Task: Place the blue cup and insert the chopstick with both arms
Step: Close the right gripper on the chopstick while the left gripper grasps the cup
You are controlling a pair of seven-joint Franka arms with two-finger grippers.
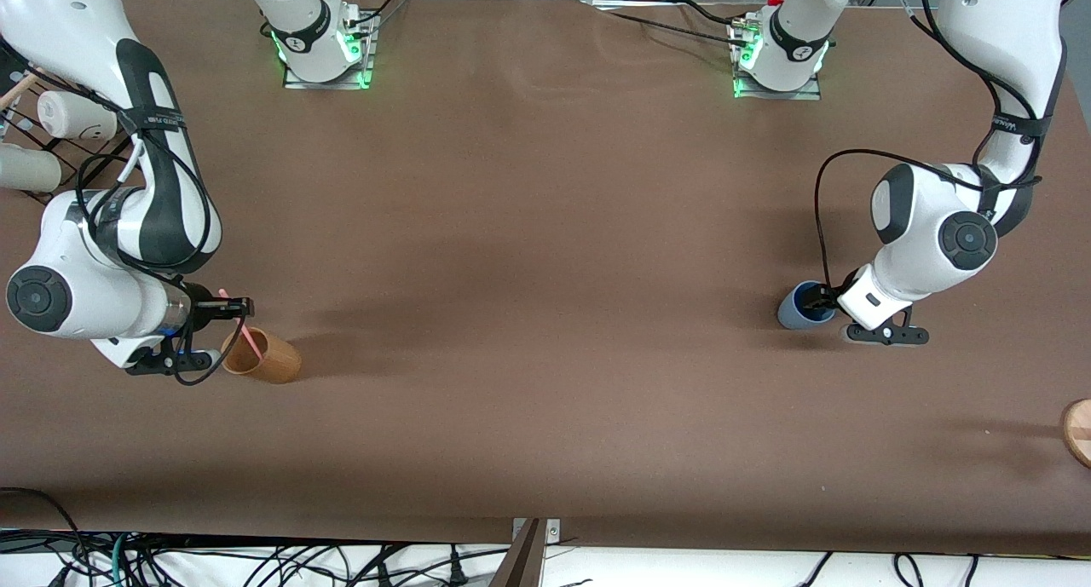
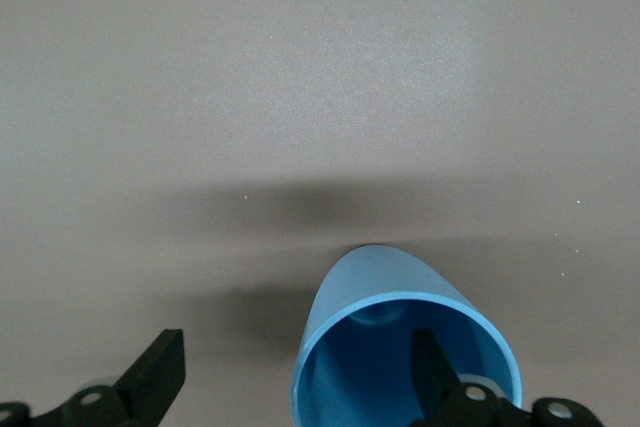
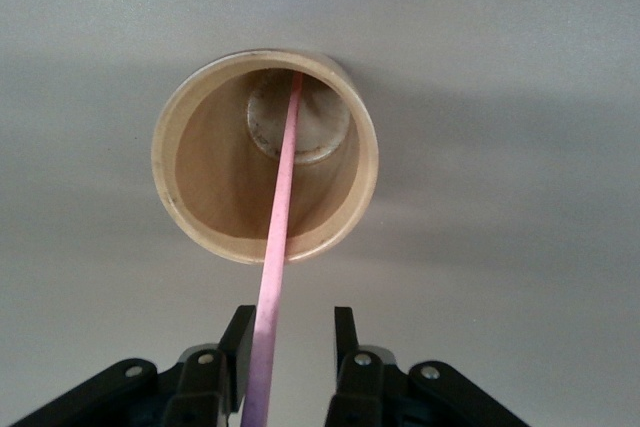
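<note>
The blue cup (image 1: pixel 799 308) stands upright on the table toward the left arm's end. My left gripper (image 1: pixel 825 301) is open at its rim. In the left wrist view the blue cup (image 2: pixel 372 297) has one finger (image 2: pixel 432 377) inside it and the other finger (image 2: pixel 157 377) well outside; the gripper (image 2: pixel 295 359) straddles the wall without clamping it. The pink chopstick (image 1: pixel 245 330) leans in the tan cup (image 1: pixel 266 359) toward the right arm's end. My right gripper (image 1: pixel 235 307) is over it, closing. In the right wrist view the chopstick (image 3: pixel 278 237) passes between the fingers (image 3: pixel 240 347), against one only; the gripper (image 3: pixel 292 345) faces the tan cup (image 3: pixel 200 167).
White cylindrical cups (image 1: pixel 75 115) lie on a black wire rack (image 1: pixel 51 157) at the right arm's end, farther from the front camera. A round wooden thing (image 1: pixel 1077 430) shows at the table's edge at the left arm's end.
</note>
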